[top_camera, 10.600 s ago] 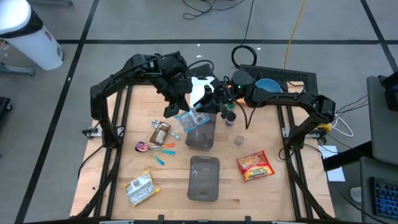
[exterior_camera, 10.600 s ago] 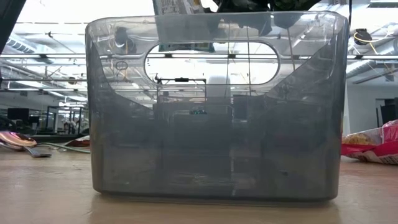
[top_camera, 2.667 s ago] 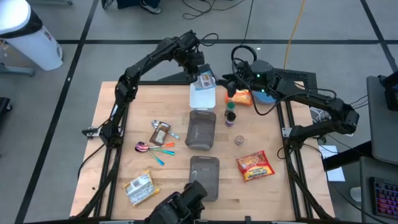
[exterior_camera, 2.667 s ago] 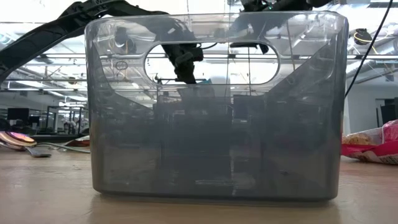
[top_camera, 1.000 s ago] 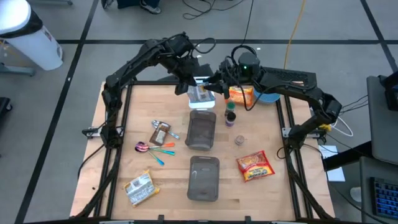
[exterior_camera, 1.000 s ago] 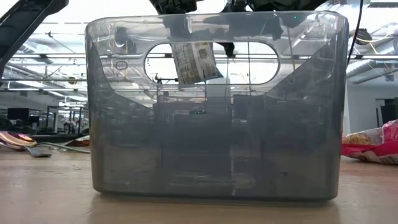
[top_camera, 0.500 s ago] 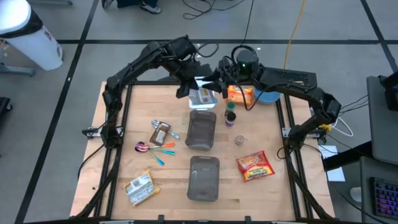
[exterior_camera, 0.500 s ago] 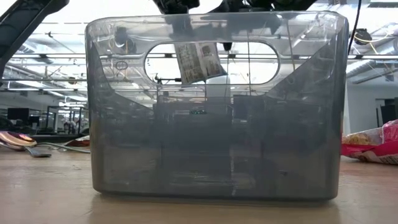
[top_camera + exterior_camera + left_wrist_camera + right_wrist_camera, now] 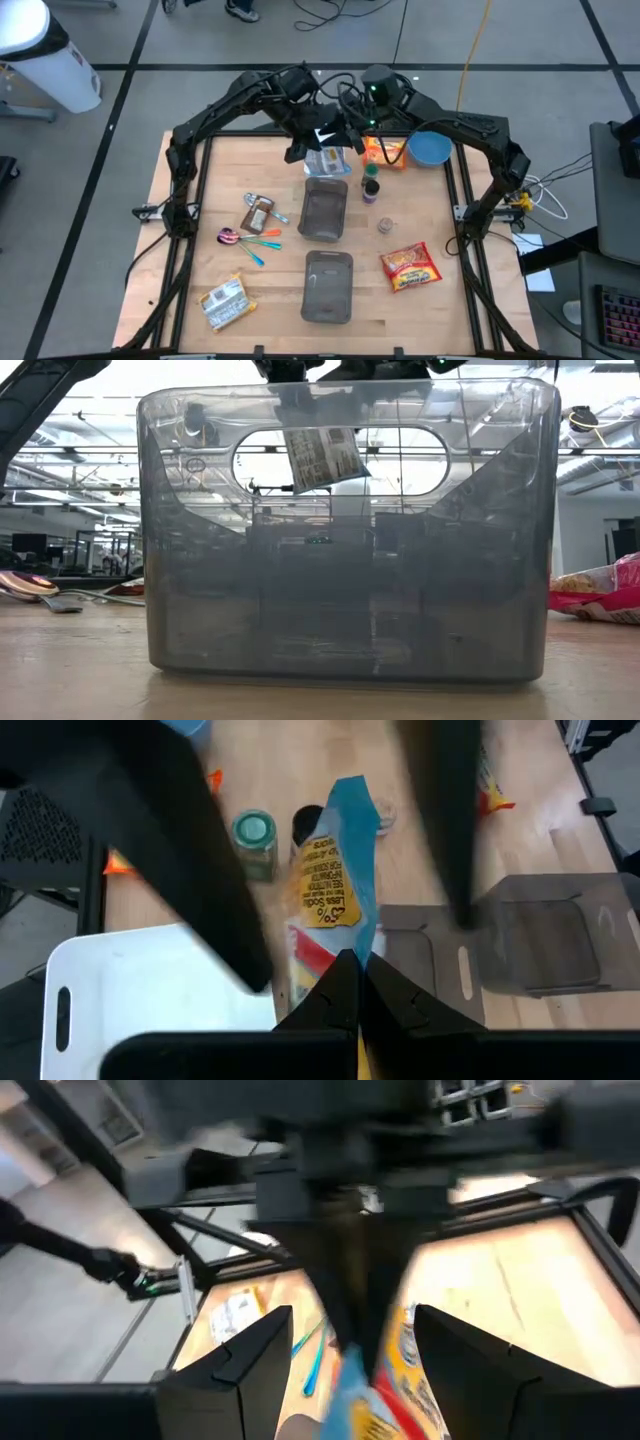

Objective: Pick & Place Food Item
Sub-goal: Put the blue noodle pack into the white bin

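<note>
A food packet (image 9: 327,160) with a blue edge and a yellow-and-red label hangs from my left gripper (image 9: 312,147), which is shut on it above the white tray (image 9: 338,168) at the table's far middle. Through the handle hole of the grey bin (image 9: 345,560), the low view shows the packet (image 9: 322,458) tilted. My right gripper (image 9: 352,1316) is open and raised. Its fingers stand on either side of the left gripper's tip and touch nothing. In the high view the right gripper (image 9: 342,132) sits just beyond the packet. My left gripper pinches the packet's upper end (image 9: 335,935) between its two shut fingers, coming from above and slanting down. The packet hangs below the fingers, tilted and lifted clear over the white tray (image 9: 150,980).
The open grey bin (image 9: 323,210) stands mid-table, a second one nearer. Beside the tray are an orange packet (image 9: 385,152), a blue bowl (image 9: 428,150) and a green-capped bottle (image 9: 371,185). A red snack bag (image 9: 411,266), spoons (image 9: 250,238) and a pale packet (image 9: 224,302) lie around.
My right gripper has risen and tipped nearer to level, staying open beside the left gripper. My left gripper has carried the packet a little toward the table's right edge. The packet still hangs clear, tilted slightly more.
</note>
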You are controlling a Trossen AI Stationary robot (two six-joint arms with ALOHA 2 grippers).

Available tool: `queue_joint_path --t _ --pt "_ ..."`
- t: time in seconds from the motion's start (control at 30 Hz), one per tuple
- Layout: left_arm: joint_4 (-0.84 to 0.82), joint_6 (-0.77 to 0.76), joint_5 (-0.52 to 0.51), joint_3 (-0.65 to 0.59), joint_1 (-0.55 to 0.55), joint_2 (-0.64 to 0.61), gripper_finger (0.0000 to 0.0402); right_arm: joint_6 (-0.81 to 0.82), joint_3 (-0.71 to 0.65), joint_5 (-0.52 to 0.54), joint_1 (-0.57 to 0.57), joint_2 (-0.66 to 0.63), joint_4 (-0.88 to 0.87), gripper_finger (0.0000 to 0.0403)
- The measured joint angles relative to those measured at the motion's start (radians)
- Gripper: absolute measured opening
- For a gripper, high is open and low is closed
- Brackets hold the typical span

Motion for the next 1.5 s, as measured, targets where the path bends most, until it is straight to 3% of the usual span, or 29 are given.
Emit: queue_joint_path --t 0.37,0.9,1.07,1.5 --pt "-0.015 -0.012 -0.004 0.0 0.0 0.0 0.0001 -0.061 0.034 0.008 0.037 0.003 -0.138 0.0203" --pt "-0.024 -0.027 -0.008 -0.002 -0.001 0.003 0.0002 -0.107 0.035 0.165 0.075 0.028 -0.172 0.0197" --pt "-0.02 -0.026 0.001 -0.001 -0.002 0.002 0.0002 -0.121 0.034 0.214 0.075 0.031 -0.178 0.0164" --pt "-0.022 -0.02 -0.007 0.0 -0.001 0.002 0.0003 -0.139 0.034 0.216 0.073 0.03 -0.178 0.0052"
